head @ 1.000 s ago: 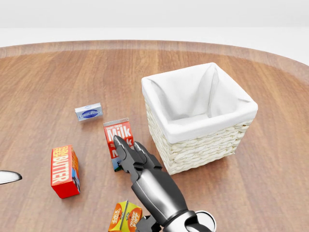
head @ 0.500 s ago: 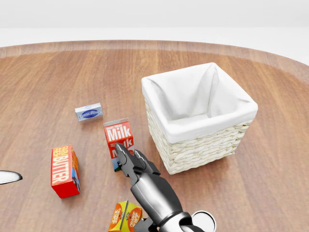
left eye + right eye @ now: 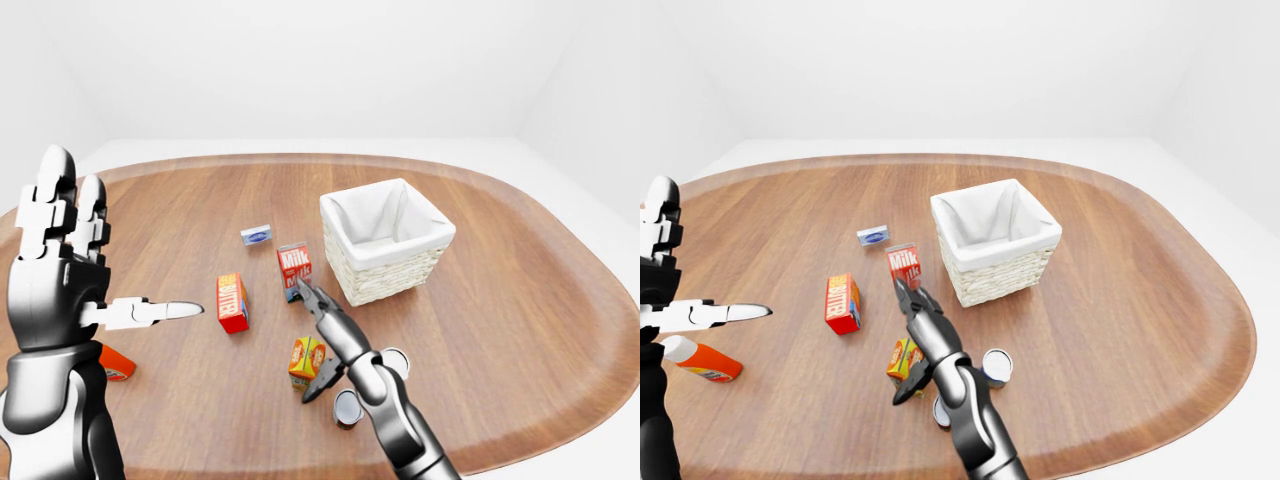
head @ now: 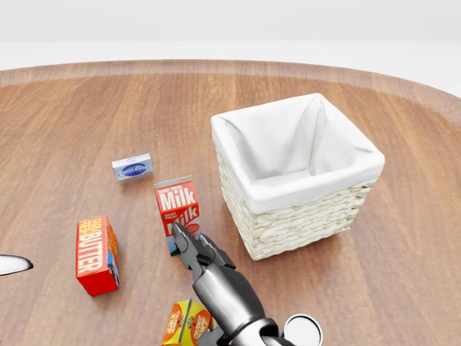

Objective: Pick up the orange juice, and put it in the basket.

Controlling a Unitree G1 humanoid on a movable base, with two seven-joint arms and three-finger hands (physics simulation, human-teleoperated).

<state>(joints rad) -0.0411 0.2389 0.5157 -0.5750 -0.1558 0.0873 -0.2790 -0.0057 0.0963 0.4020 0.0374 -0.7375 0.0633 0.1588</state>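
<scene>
The orange juice carton (image 4: 184,323), orange and yellow, stands at the bottom edge of the head view, below the milk carton (image 4: 177,203). The white-lined wicker basket (image 4: 296,194) stands to the right of the milk. My right hand (image 3: 912,332) is open. Its fingers (image 4: 189,241) stretch toward the milk, and its thumb hangs down just right of the juice (image 3: 903,357). I cannot tell whether it touches the carton. My left hand (image 3: 75,262) is open and raised at the far left, holding nothing.
A red butter box (image 4: 96,254) stands left of the juice. A small blue box (image 4: 132,167) lies above the milk. Two cans (image 3: 997,366) sit by my right forearm. An orange-and-white bottle (image 3: 702,360) lies at the far left on the round wooden table (image 3: 1120,290).
My right hand has drawn back toward the bottom of the head view, so its fingertips now sit lower over the milk carton. The objects and the left hand have not moved.
</scene>
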